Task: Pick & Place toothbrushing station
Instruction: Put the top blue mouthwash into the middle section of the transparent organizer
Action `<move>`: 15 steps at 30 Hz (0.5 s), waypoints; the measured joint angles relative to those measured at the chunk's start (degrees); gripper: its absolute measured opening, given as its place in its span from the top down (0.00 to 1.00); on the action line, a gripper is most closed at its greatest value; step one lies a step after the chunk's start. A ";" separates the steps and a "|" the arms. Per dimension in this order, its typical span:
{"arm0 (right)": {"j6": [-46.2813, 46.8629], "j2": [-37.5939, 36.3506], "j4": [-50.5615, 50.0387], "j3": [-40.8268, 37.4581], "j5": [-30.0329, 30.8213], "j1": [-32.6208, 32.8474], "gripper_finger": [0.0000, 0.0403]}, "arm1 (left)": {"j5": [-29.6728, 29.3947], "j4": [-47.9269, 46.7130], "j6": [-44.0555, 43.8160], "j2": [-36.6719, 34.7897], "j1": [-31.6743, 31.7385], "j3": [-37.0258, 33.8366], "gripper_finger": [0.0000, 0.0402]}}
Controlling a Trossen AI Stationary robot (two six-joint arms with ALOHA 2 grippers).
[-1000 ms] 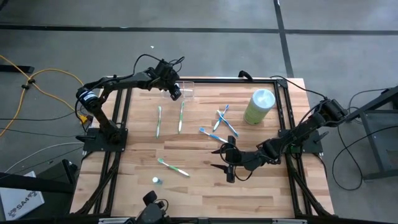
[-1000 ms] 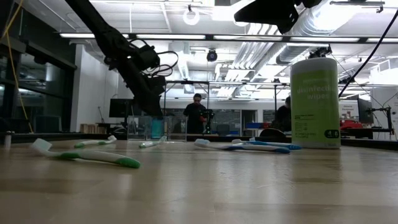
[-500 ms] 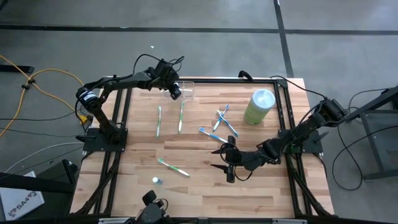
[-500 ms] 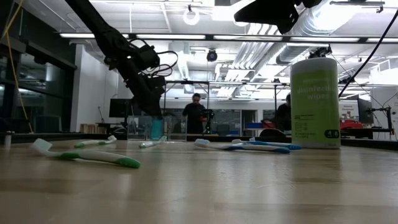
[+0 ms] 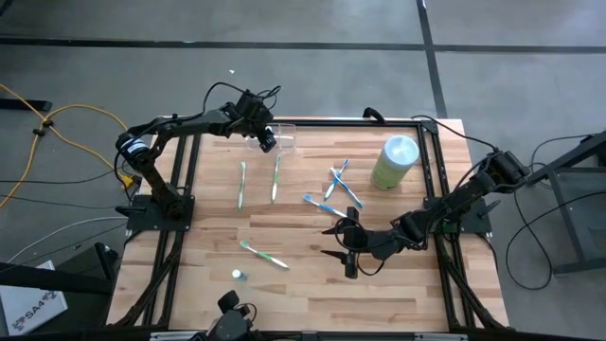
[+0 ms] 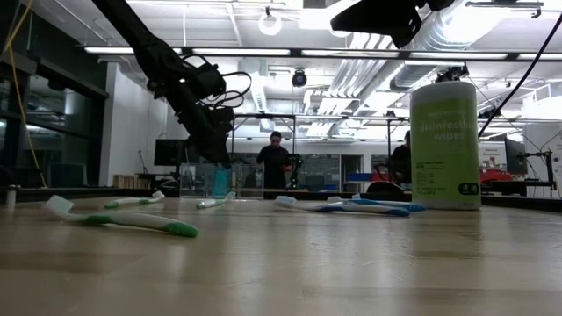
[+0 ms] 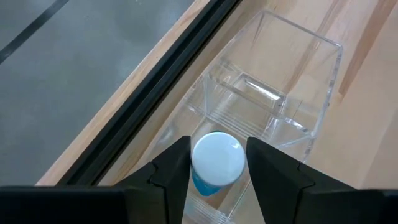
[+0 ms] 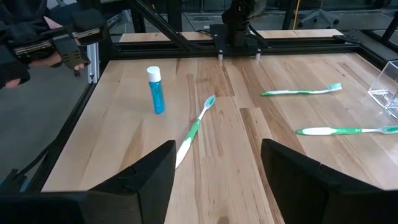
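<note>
The clear plastic holder stands at the table's far edge; it also shows in the left wrist view and in the low view. My left gripper hangs over its near compartment, part open around a small blue tube with a white cap. My right gripper is open and empty above the table's near right part. A second blue tube stands upright on its base near the front left. My left gripper has let go of the tube's white cap between its two fingers, one on each side. The fingers come from above, pointing down. The tube stands upright below them, its blue body down inside the holder's compartment.
Green toothbrushes and blue ones lie scattered on the wood. A light green wipes canister stands at the far right. A black frame edges the table. People stand in the room behind.
</note>
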 joint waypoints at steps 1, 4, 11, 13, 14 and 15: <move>0.00 0.00 -0.02 0.00 0.00 0.00 0.44 | 0.02 0.02 -0.02 0.00 0.00 0.00 0.62; -0.02 0.00 -0.02 0.00 0.00 0.00 0.44 | 0.04 0.02 0.13 -0.02 0.00 0.00 0.62; 0.00 0.00 -0.04 0.00 0.00 0.00 0.44 | 1.53 0.42 0.18 -0.17 0.00 0.00 0.62; 0.00 0.00 -0.07 0.00 0.00 0.00 0.44 | 1.53 0.52 0.31 -0.49 0.00 0.00 0.62; 0.00 0.00 -0.14 0.00 -0.02 0.00 0.44 | 1.54 0.46 0.38 -0.78 0.00 0.00 0.62; 0.00 0.00 -0.24 0.00 -0.02 0.00 0.44 | 1.53 0.48 0.38 -0.99 0.00 0.00 0.62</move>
